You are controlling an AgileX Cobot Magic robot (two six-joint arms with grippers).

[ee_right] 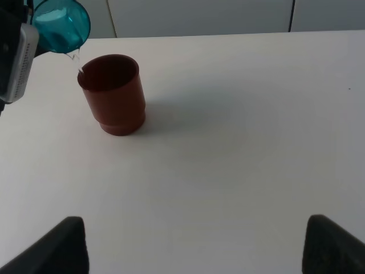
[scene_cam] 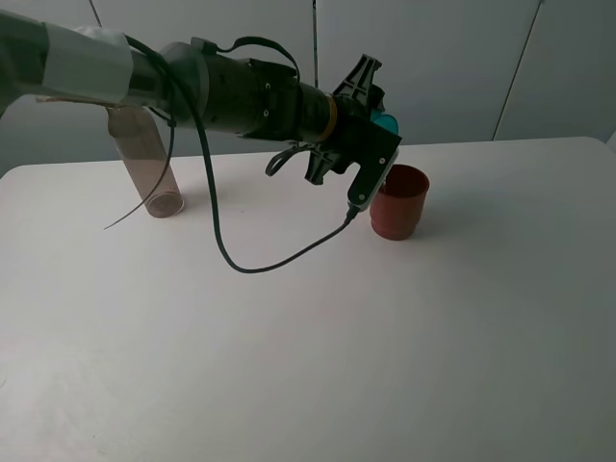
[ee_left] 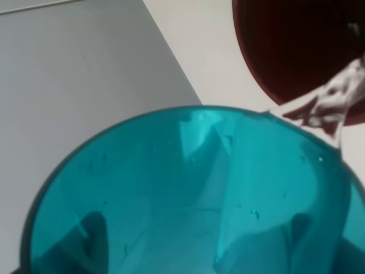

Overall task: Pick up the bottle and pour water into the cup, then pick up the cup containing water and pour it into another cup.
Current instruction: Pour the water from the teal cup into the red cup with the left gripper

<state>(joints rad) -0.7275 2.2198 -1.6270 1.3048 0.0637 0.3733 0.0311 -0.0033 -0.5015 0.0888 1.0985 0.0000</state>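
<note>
Teal cup (ee_left: 188,194) fills our left wrist view, tipped with its lip over the red cup (scene_cam: 398,201); a thin stream (ee_right: 76,61) falls into its near rim. Our left claw (scene_cam: 377,130) grips the teal cup just above and beside the red one. Our right claw (ee_right: 194,242) is wide and holds nothing, well apart. Bottle (scene_cam: 146,162) stands far left on the table (scene_cam: 385,346)

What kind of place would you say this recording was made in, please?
Probably a lab or test bench, not a kitchen: a plain white table against bare grey wall panels, holding only the bottle, red cup and the teal cup.
</note>
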